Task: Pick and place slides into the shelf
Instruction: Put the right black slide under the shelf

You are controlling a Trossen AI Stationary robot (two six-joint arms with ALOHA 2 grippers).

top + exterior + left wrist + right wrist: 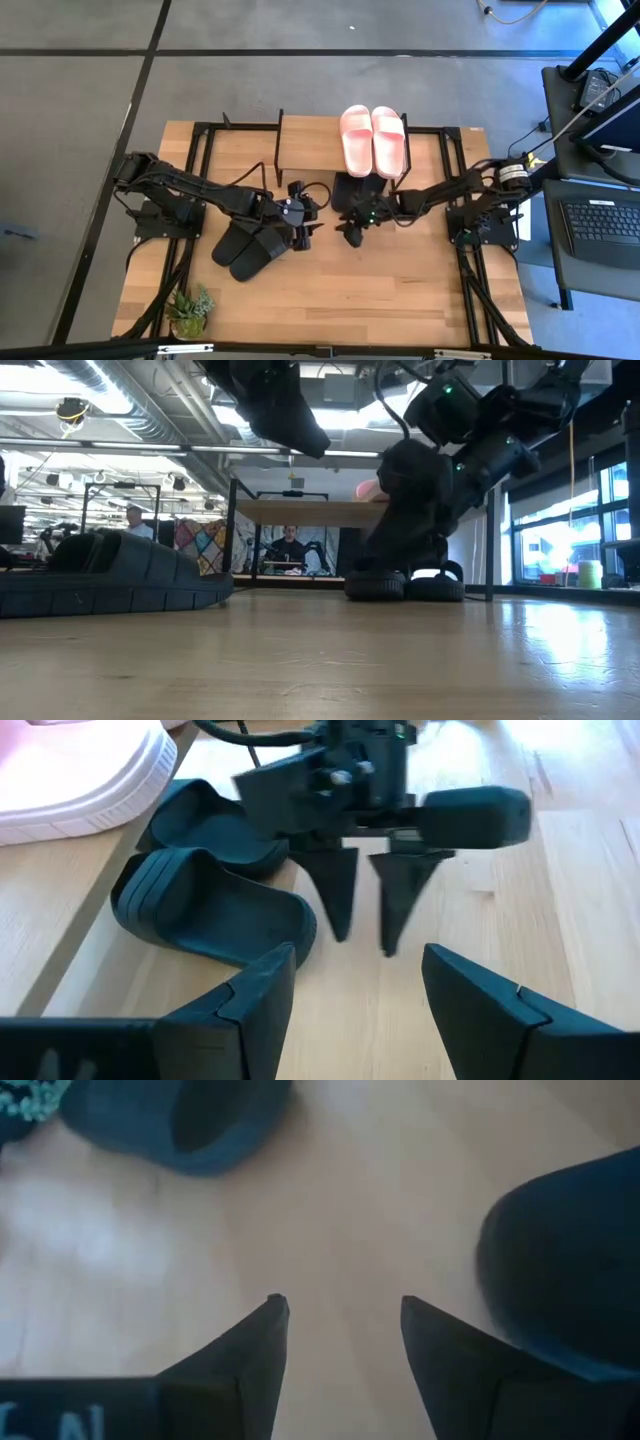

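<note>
The shelf (310, 142) stands at the table's far middle. The pink slides (372, 140) lie soles down on the right half of its top board. One black pair (360, 190) sits on the tabletop under the shelf, its ends sticking out toward the near side; it also appears in the left wrist view (205, 900). The other black pair (250, 248) lies on the table near the left arm. My left gripper (360, 955) is open, hovering between the two black pairs. My right gripper (362, 935) points down, open, just in front of the pair under the shelf and above bare wood (343, 1305).
A small potted plant (190, 310) stands at the table's near left corner. The arm bases and black frame rails (465, 225) run along both sides. Bare wood (380, 290) lies near the table's front. The left half of the shelf's top board carries nothing.
</note>
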